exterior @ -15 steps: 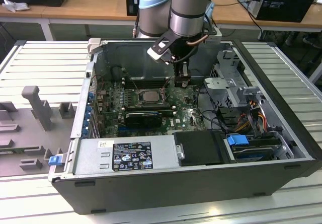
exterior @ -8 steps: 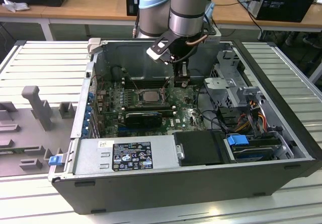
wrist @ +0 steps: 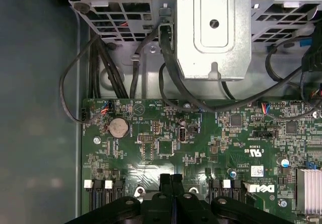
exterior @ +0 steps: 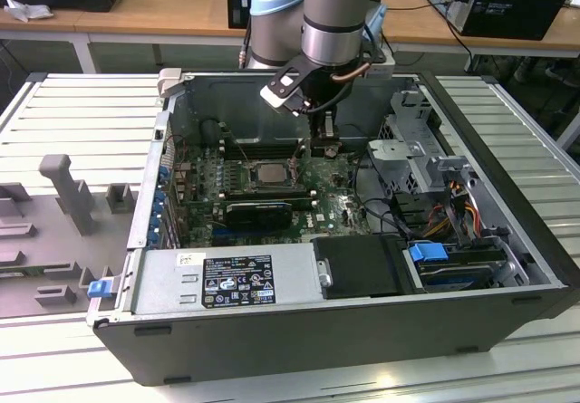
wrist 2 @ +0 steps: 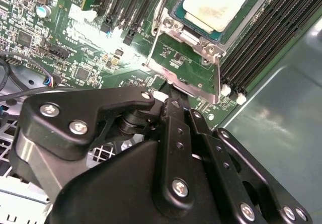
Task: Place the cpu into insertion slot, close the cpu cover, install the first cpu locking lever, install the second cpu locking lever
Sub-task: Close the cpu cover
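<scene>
One cpu [wrist 2: 216, 5] sits flat in the slot [exterior: 246, 175] on the green board [wrist: 151, 148], pale top up, with the one metal cover [wrist 2: 183, 38] lying round it. Two black fingers [wrist: 165, 183] of the gripper [wrist 2: 168, 95] are pressed together, tips just beside the cover's edge. They pinch nothing there. Black memory slots [wrist 2: 266, 32] run along both sides of the socket. One coin battery [wrist: 118, 127] lies on the board. One printed label [exterior: 237, 281] is stuck on the grey power supply [exterior: 181, 281], its writing too small to make out.
</scene>
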